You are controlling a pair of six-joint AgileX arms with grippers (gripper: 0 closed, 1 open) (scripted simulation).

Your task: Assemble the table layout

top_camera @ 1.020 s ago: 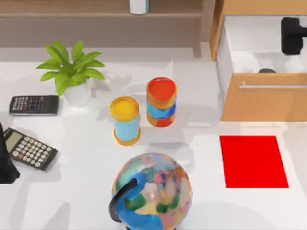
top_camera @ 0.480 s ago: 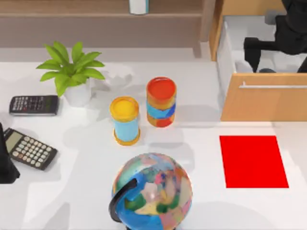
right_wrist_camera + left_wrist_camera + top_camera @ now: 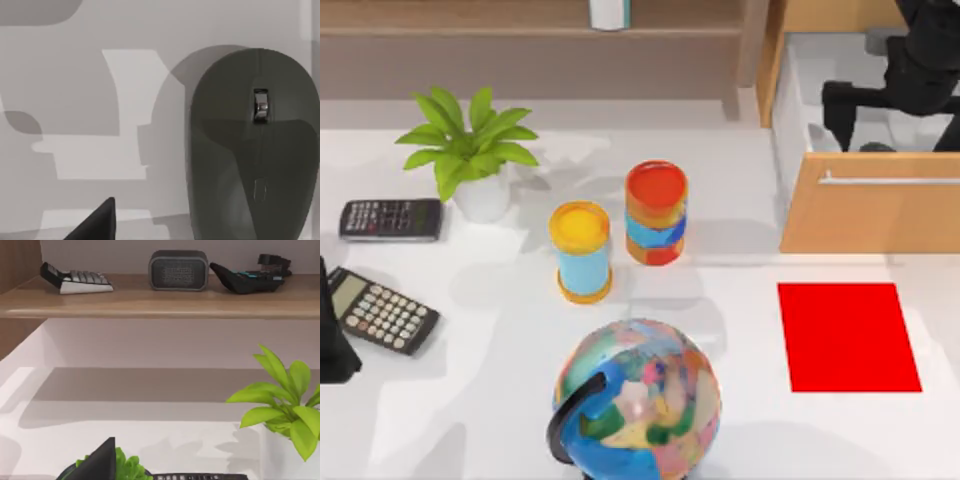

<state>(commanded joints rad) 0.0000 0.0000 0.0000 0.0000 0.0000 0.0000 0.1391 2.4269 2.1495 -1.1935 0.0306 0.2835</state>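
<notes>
The white table (image 3: 740, 190) carries a red mat (image 3: 848, 337) at the front right. Behind the mat stands a light wooden cabinet with its drawer (image 3: 868, 200) pulled open. A dark grey mouse (image 3: 255, 145) lies on the drawer's pale floor, and its edge (image 3: 877, 148) peeks over the drawer front. My right gripper (image 3: 840, 108) hangs over the drawer's inside, just above and beside the mouse. It is open, holds nothing, and one fingertip (image 3: 102, 220) shows. My left arm (image 3: 330, 345) is parked at the table's left edge, gripper open, one fingertip (image 3: 100, 460) visible.
A colourful globe (image 3: 638, 398) stands at the front centre. Behind it are a yellow-topped cylinder (image 3: 581, 250) and a red-topped cylinder (image 3: 656, 212). A potted plant (image 3: 470, 150) and two calculators (image 3: 390, 219) (image 3: 382, 312) sit at the left. A wooden shelf (image 3: 160, 297) runs along the back.
My right arm has swung left from the far right corner over the open drawer and settled slightly lower above the mouse. Nothing on the table has moved.
</notes>
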